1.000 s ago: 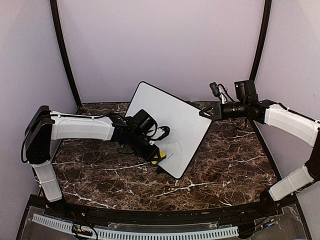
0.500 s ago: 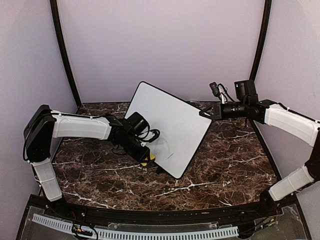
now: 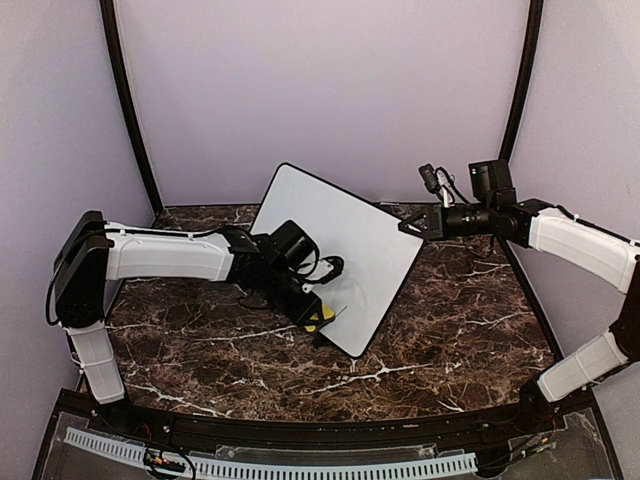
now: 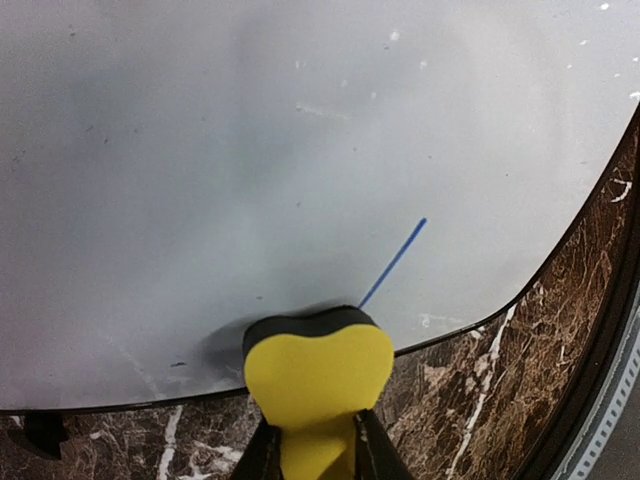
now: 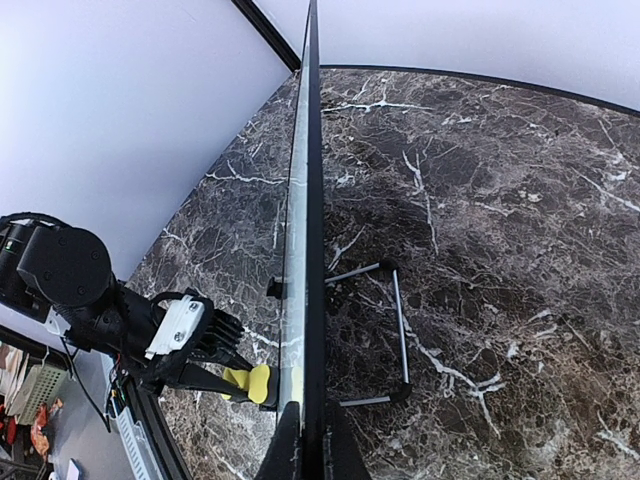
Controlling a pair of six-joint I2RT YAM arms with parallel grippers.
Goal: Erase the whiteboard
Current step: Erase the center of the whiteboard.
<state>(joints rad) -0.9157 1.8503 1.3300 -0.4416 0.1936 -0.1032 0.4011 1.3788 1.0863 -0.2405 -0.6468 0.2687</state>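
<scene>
The whiteboard [image 3: 340,240] stands tilted on the marble table, glossy white with a thin black frame. Its face [image 4: 250,170] is wiped except for one short blue stroke [image 4: 392,263] near the bottom edge. My left gripper [image 3: 311,311] is shut on a yellow eraser [image 4: 318,372], whose dark pad presses the board just below that stroke. My right gripper [image 5: 310,445] is shut on the whiteboard's edge [image 5: 306,230] at its upper right corner [image 3: 408,228]. From the right wrist view the board is seen edge-on, with the eraser [image 5: 248,383] against its front.
A wire stand [image 5: 397,335] props the board from behind on the table [image 3: 450,330]. Lilac walls with black corner posts [image 3: 128,110] close in the back and sides. A perforated white rail [image 3: 270,466] runs along the near edge.
The left gripper with the eraser slid left along the board's bottom edge, then back right to the spot under the blue stroke. The right arm and board stayed still.
</scene>
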